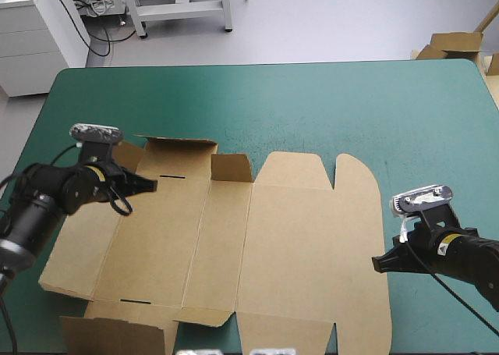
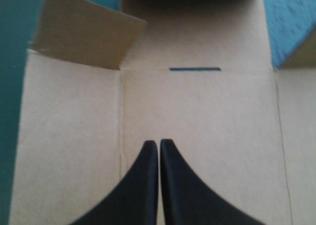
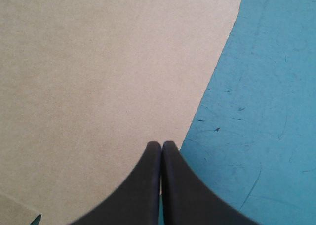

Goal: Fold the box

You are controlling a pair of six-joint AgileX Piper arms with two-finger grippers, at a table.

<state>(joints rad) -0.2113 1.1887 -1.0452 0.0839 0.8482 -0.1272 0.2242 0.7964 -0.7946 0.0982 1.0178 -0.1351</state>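
You had the brown box (image 1: 296, 238) lying spread open on the teal-green cover (image 1: 312, 105), toward the near side of the table, its near edge running out of the high view. Most of the sheet was flat; at the far left a small square flap (image 1: 232, 168) stood raised, and the rounded lid panel (image 1: 343, 214) lay flat on the right. Your left gripper (image 1: 150, 185) was out over the left part of the board, black fingers pressed together into one point, only a hairline between them and nothing caught there. In its wrist view that tip pointed toward a narrow slot (image 2: 194, 69) in the crease ahead, with a tilted-up flap (image 2: 86, 34) off to one side beyond it. Your right gripper (image 1: 378, 263) sat at the lid's curved right edge, fingers likewise closed tight and empty, the tip right where brown board met bare cover. Whether it touched the board, you couldn't tell. Beyond the table's far right corner, more brown board (image 1: 456, 43) showed
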